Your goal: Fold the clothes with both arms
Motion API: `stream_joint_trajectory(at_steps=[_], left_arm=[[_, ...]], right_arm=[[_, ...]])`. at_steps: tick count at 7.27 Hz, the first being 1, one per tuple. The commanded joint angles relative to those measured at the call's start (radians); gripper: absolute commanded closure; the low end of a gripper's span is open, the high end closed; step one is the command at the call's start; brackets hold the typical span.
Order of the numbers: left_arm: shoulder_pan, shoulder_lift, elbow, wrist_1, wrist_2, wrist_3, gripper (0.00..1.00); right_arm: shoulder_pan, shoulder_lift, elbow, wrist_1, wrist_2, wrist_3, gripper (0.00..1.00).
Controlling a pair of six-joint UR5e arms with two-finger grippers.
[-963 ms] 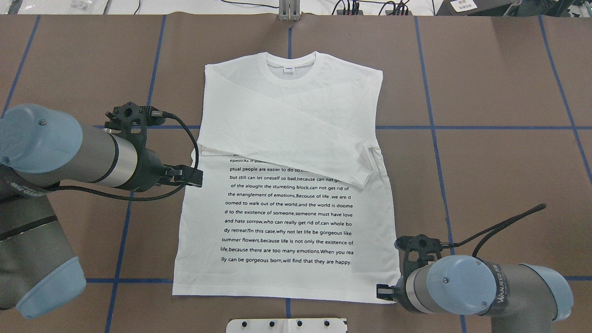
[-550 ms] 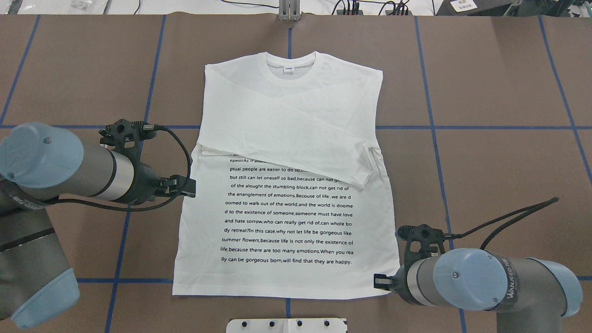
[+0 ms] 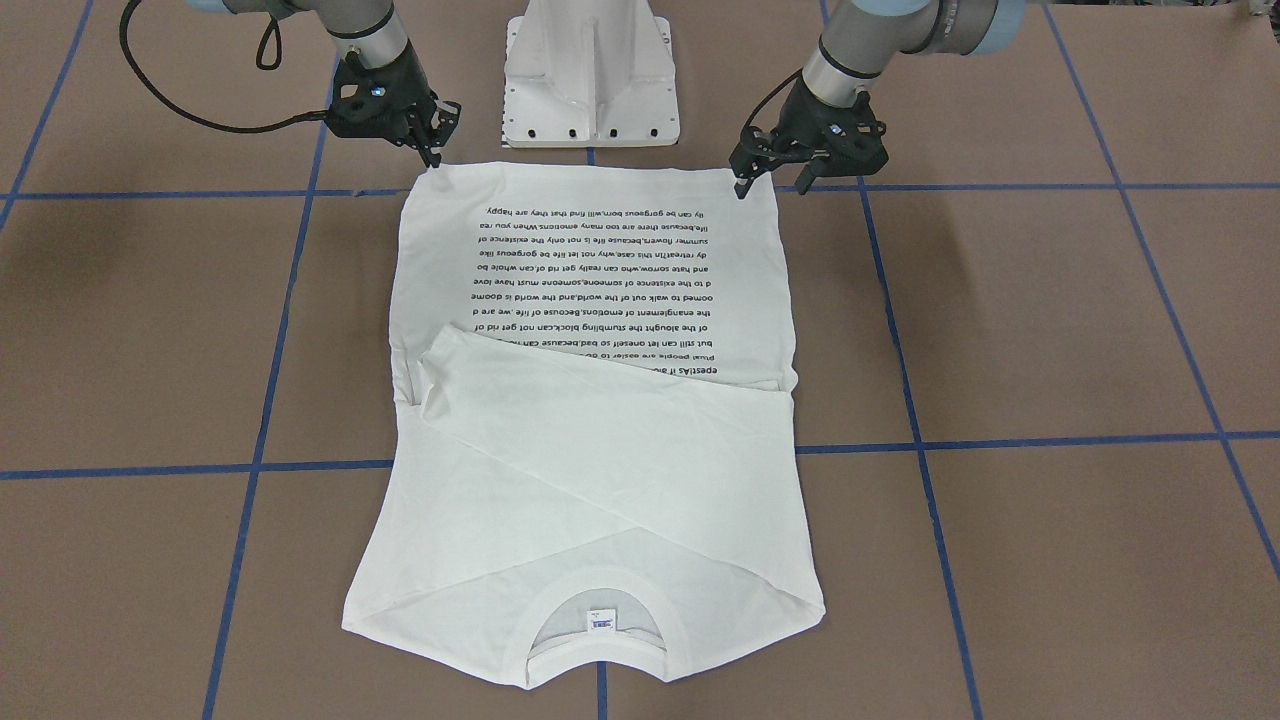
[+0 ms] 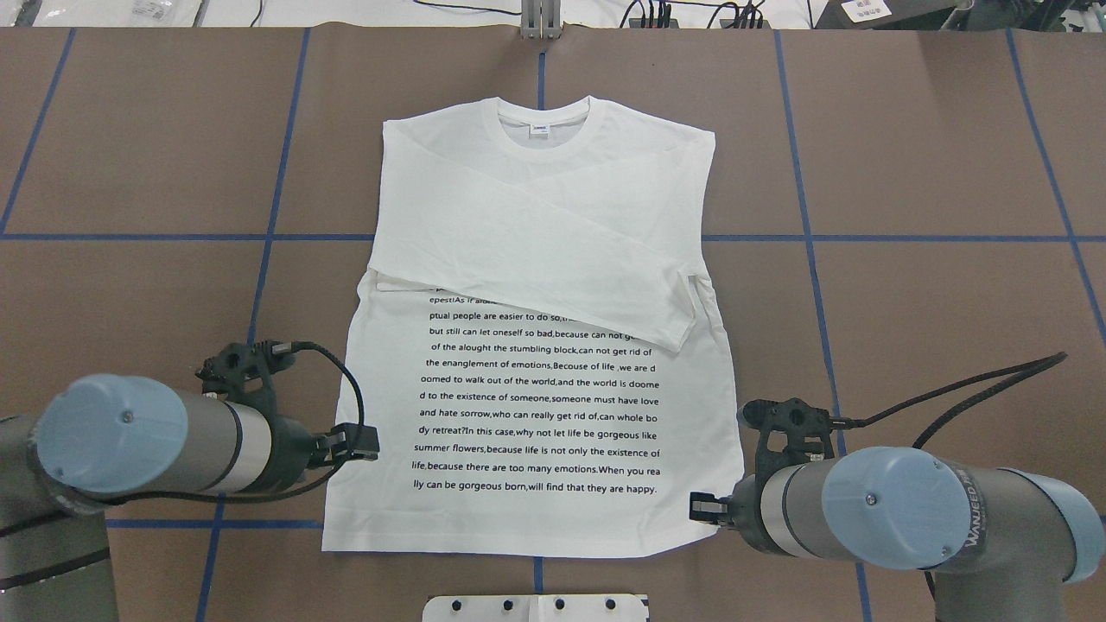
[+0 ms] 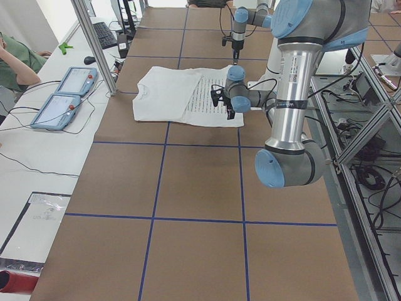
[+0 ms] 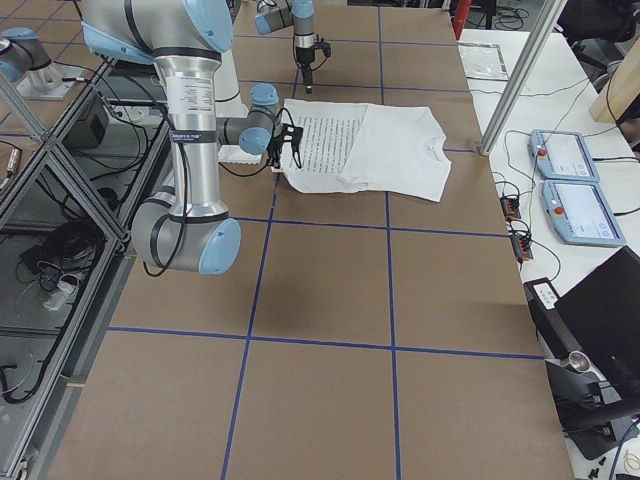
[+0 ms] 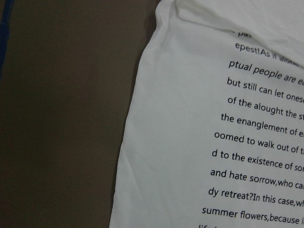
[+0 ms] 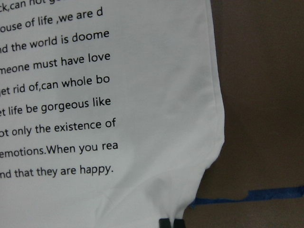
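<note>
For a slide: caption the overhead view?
Flat white shirt, sleeves folded across; left end effector beside its edge, right end effector at a hem corner.

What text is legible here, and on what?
"ly can be gorgeous born,will find that they are happy." on T-shirt, last print line
"d to the existence of someone,someone must have love" same print, mid-block
"WANJEED" on right arm
Too small to read: neck label
Remaining print lines legible; top ones cut off by folded sleeve.

Left arm (image 4: 203, 445) & right arm (image 4: 791, 514): grey metal, lt-blue caps (image 4: 112, 432), black cables (image 4: 347, 389); WANJEED lettering (image 4: 976, 533) on right.
</note>
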Motion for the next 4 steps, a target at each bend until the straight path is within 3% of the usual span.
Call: stream_joint_trajectory(at_steps=[1,4], left_arm=[[0.090,-0.003,0.001,0.072,0.062,-0.074,0.10],[0.139,0.007,0.020,0.075,0.065,-0.076,0.10]], right_arm=[[0.008,0.011,0.002,0.000,-0.005,0.000,1.00],[0.008,0.039,-0.002,0.000,-0.004,0.000,1.00]])
